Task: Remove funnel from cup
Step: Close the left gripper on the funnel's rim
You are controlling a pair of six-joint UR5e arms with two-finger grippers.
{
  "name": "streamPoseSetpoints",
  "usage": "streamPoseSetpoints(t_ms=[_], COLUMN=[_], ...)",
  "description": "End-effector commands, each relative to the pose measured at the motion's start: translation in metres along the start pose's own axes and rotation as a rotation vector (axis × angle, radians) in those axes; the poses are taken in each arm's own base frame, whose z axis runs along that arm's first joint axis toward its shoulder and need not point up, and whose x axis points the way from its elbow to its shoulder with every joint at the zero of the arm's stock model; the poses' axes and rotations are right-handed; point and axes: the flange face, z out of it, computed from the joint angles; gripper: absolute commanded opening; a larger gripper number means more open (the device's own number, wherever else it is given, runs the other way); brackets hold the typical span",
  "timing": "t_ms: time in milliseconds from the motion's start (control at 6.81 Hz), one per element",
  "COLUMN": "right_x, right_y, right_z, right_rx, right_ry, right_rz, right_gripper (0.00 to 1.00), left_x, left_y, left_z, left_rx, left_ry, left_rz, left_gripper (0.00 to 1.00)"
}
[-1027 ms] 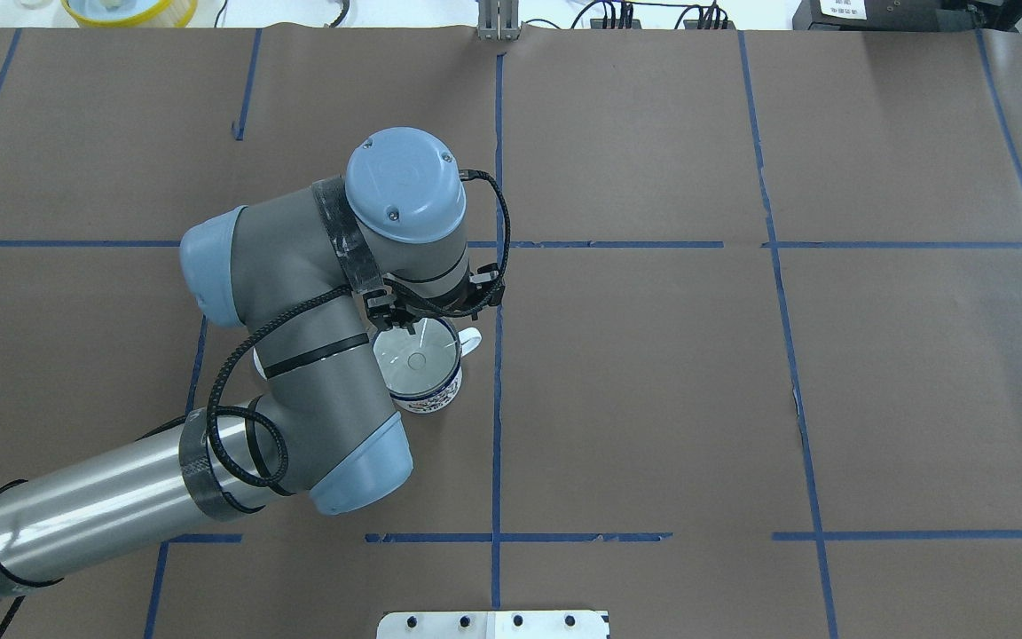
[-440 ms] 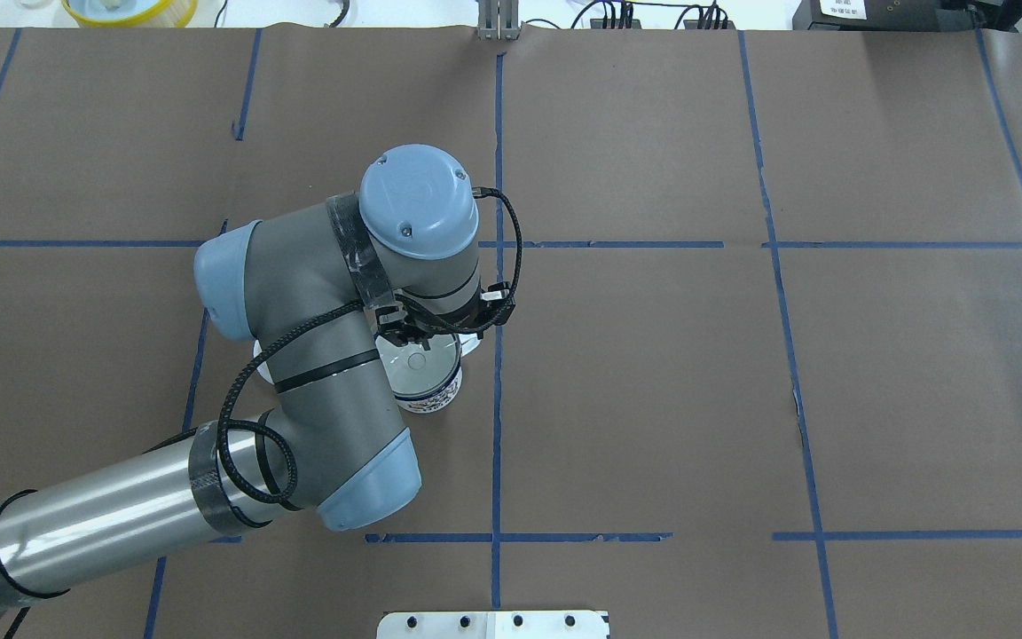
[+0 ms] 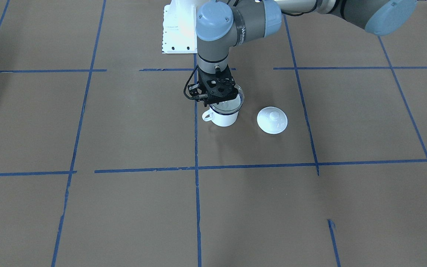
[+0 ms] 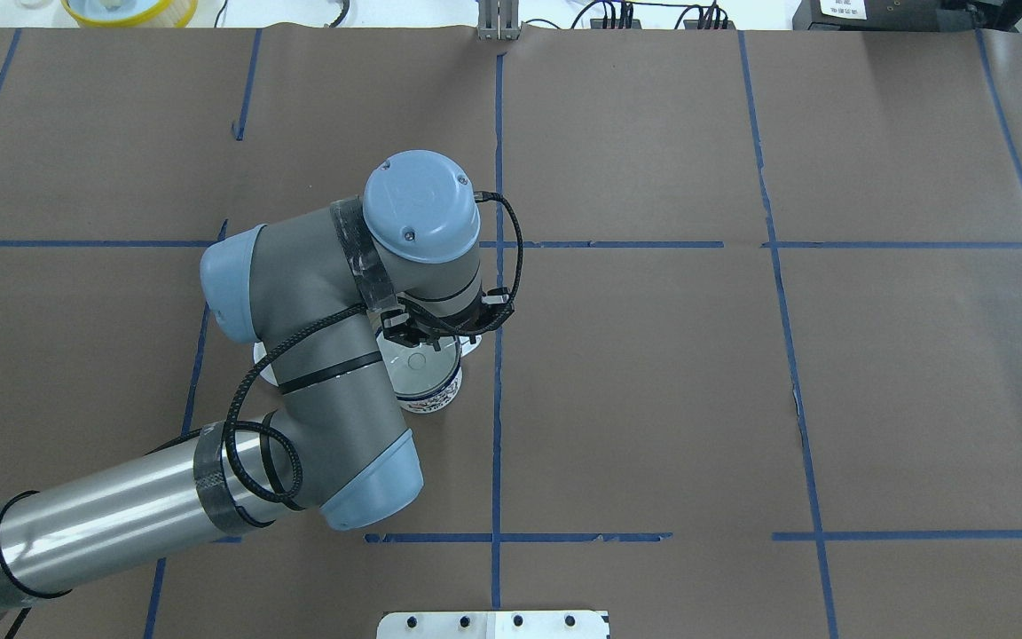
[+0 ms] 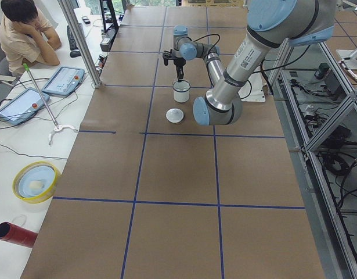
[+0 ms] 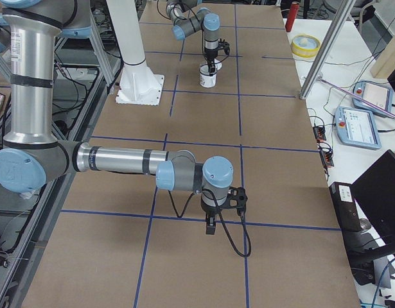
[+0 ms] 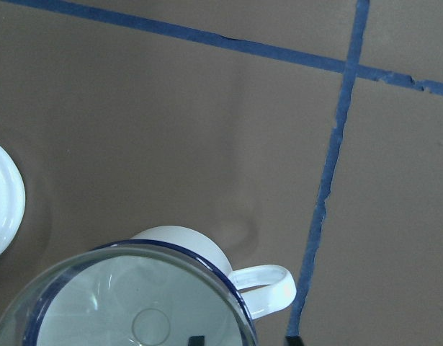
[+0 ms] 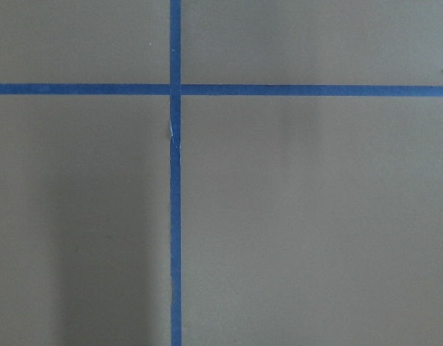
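The cup (image 3: 224,118), a white mug with a dark blue rim, stands near the table's middle with its handle (image 7: 268,288) out to one side. The clear funnel (image 7: 127,303) sits in its mouth, wide cone up. My left gripper (image 7: 245,339) hangs straight down over the handle side of the cup. It is open, with one fingertip inside the funnel's rim and one outside it. In the overhead view the wrist covers much of the cup (image 4: 429,389). My right gripper (image 6: 210,226) hovers low over bare table far away; it is wide open.
A white round knobbed lid (image 3: 272,119) lies on the brown paper beside the cup, on my left-arm side. Blue tape lines (image 3: 196,148) divide the table. The white base plate (image 3: 178,29) is at the robot's edge. A person sits at a side desk (image 5: 27,35).
My left wrist has shifted toward the cup and settled over it, so the gripper now covers the handle and far rim in the overhead view. Cup and funnel have not moved.
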Motion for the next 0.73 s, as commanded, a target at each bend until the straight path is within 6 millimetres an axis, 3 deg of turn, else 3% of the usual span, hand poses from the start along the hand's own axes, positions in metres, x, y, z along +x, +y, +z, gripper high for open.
streamPoseSetpoints(t_ms=[0,440,587], right_x=[0.000,0.000,0.000], right_y=[0.000,0.000,0.000], right_z=[0.000,0.000,0.000], right_rx=[0.000,0.000,0.000], right_ry=[0.000,0.000,0.000], right_rz=[0.000,0.000,0.000], right_gripper=[1.00,1.00,1.00], left_x=[0.003,0.004,0.008], left_y=[0.001,0.000,0.006], left_z=[-0.008,-0.016,-0.042], left_rx=[0.002,0.007,0.007], left_ry=[0.012,0.008,-0.005], left_rz=[0.001,-0.002,-0.008], left_gripper=[0.00,0.00,0.00])
